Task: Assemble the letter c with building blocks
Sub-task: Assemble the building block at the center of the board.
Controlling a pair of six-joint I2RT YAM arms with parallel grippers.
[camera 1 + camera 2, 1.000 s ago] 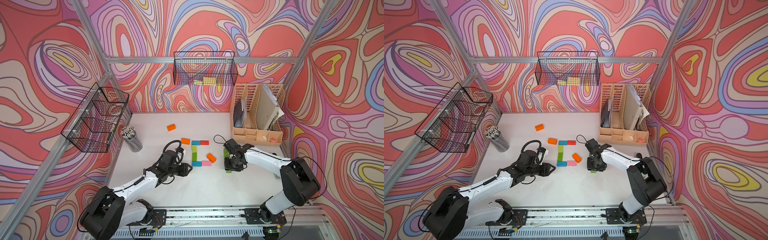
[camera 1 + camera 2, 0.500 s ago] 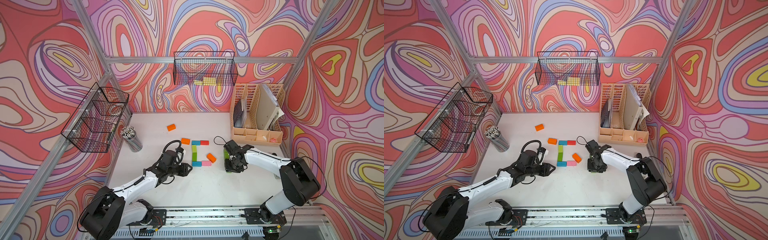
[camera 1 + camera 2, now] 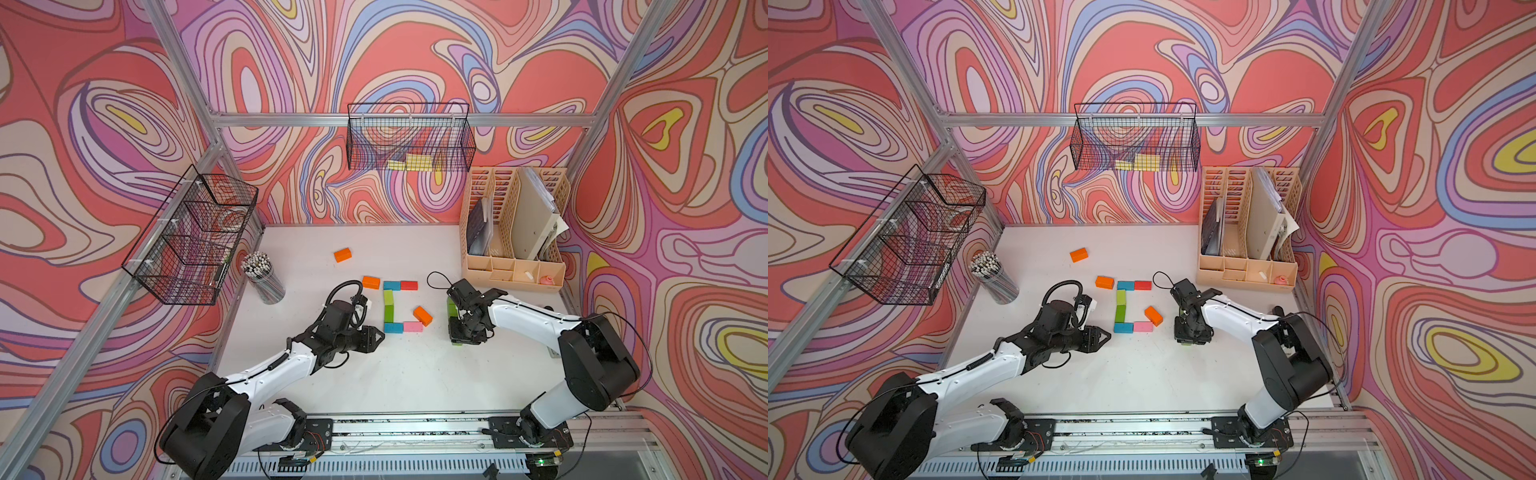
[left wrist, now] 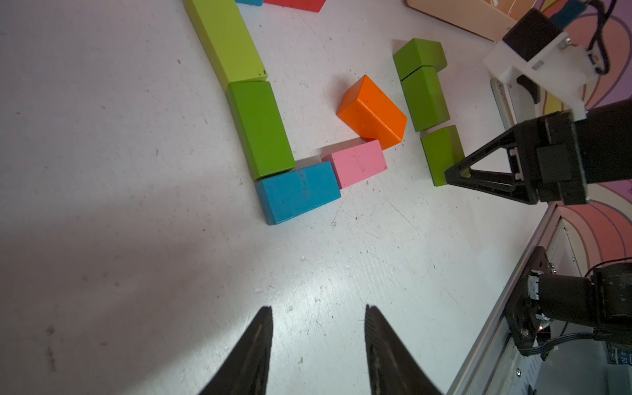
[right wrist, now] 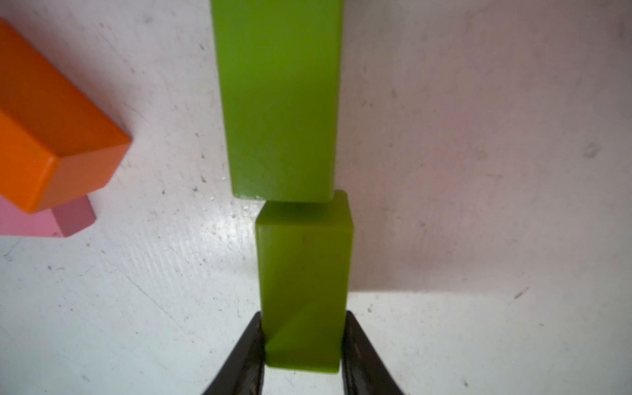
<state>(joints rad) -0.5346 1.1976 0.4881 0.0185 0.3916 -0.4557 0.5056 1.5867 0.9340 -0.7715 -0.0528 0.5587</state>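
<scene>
Building blocks lie in a C outline in both top views: blue (image 3: 392, 285), red (image 3: 409, 285), light green (image 3: 388, 298), green (image 3: 388, 313), blue (image 3: 393, 328) and pink (image 3: 412, 326). An orange block (image 3: 422, 316) leans on the pink one. Two more orange blocks (image 3: 370, 282) (image 3: 343, 254) lie farther back. Right of the C runs a line of green blocks (image 4: 425, 99). My right gripper (image 5: 303, 313) is shut on the nearest green block (image 5: 304, 273). My left gripper (image 4: 318, 309) stands open and empty just left of the lower blue block (image 4: 297, 191).
A pencil cup (image 3: 264, 278) stands at the table's left. A beige desk organiser (image 3: 513, 266) fills the back right corner. Wire baskets (image 3: 409, 137) (image 3: 191, 237) hang on the walls. The arms' metal rail (image 3: 415, 424) runs along the front edge.
My right gripper's jaws have closed onto the end green block. The left arm and the other blocks have not moved.
</scene>
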